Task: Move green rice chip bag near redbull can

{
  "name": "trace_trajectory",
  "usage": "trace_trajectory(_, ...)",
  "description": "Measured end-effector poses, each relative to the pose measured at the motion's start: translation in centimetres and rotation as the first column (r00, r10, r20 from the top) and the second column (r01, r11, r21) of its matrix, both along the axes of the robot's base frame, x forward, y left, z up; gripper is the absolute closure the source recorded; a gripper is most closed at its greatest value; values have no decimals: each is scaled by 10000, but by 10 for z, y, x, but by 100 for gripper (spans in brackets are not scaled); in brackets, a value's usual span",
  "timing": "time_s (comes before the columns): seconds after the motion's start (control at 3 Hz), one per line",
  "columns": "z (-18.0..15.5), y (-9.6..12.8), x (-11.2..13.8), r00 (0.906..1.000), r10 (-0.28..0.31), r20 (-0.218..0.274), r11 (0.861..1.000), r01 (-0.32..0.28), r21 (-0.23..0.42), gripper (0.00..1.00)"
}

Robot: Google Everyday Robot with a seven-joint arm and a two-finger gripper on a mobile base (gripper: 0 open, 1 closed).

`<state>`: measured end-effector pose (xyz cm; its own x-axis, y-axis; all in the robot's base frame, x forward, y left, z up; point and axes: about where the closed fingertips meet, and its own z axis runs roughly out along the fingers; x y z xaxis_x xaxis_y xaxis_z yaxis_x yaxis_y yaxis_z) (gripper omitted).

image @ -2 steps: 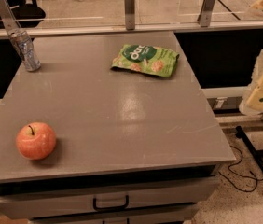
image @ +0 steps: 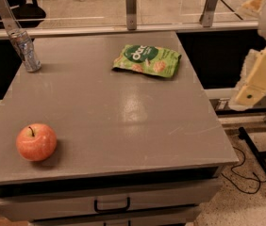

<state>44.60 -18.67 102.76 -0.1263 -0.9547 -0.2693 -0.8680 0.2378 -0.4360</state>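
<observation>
The green rice chip bag [image: 147, 60] lies flat on the far right part of the grey table [image: 123, 112], logo side up. The redbull can [image: 25, 51] stands upright at the far left corner, well apart from the bag. My gripper [image: 246, 95] is at the end of the cream-coloured arm, off the table's right edge, to the right of the bag and a little nearer the camera than it. It holds nothing that I can see.
A red-orange apple [image: 36, 141] sits near the table's front left. A rail with metal posts [image: 131, 7] runs along the far edge. A drawer handle [image: 112, 205] is below the front edge. Cables and a black stand base [image: 260, 159] lie on the floor at right.
</observation>
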Motion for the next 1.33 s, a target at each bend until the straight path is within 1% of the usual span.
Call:
trace_trajectory(0.33,-24,29,62,9973,476,552,9964,-513,671,0)
trace_trajectory(0.67,-48,61,131,9902,781,1158,9896,-910,1112,0)
trace_trajectory(1.0,-82,82,193,9893,657,1304,9862,-843,1423,0)
trace_trajectory(1.33,-124,95,232,9958,329,855,9850,-469,1663,0)
